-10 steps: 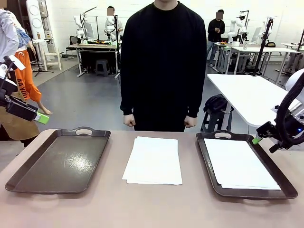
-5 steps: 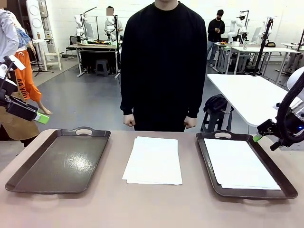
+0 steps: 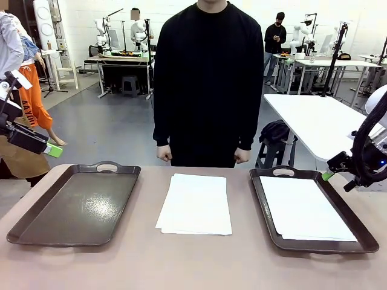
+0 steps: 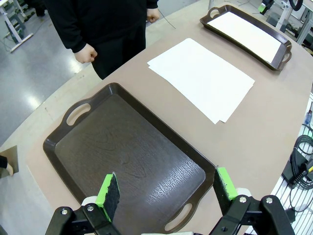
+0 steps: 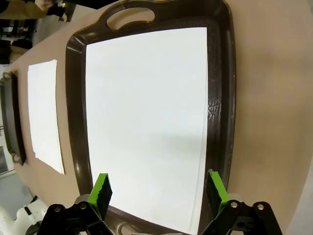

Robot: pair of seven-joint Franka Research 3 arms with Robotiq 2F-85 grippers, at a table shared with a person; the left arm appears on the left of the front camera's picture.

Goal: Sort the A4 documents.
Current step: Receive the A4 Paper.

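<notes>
Left hand released, poised above left tray beside paper stack on desk; right hand released, above sheet in right tray, opposite side of stack.

The light brown table takes the lower part of the frame. On it lie a dark tray at the lower left, a pile of A4 documents in the centre and a second dark tray at the lower right, none touching another.
</notes>
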